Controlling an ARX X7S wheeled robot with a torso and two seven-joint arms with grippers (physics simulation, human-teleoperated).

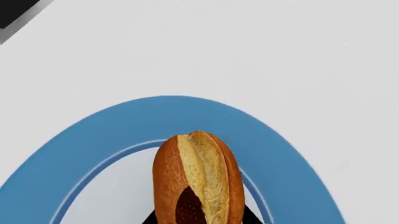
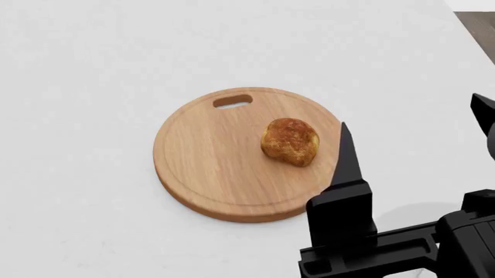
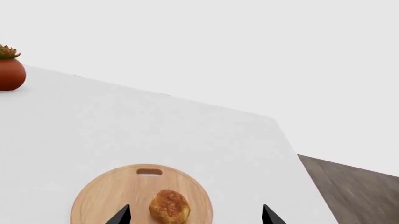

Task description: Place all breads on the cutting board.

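- The right hand (image 2: 410, 145) is seen nearest in the head view, its black fingers spread wide apart with nothing between them; one finger (image 2: 346, 152) stands just beside the board's right edge.
- In the right wrist view, the two fingertips (image 3: 121, 215) are seen well apart, either side of the lumpy round roll (image 3: 169, 206).
- The cutting board (image 2: 208, 168) is laid flat on the white desk (image 2: 93, 87), and the lumpy round roll is carried on its right part, its handle slot (image 2: 233, 101) at the far side.
- The oval split roll (image 1: 198, 179) is seen only in the left wrist view, above the blue-rimmed plate (image 1: 100, 135), with dark shapes at either side of its near end.
- The left hand itself is barely shown; whether it is clenched cannot be told.
- A potted succulent (image 3: 10, 67) is set at the desk's far part.
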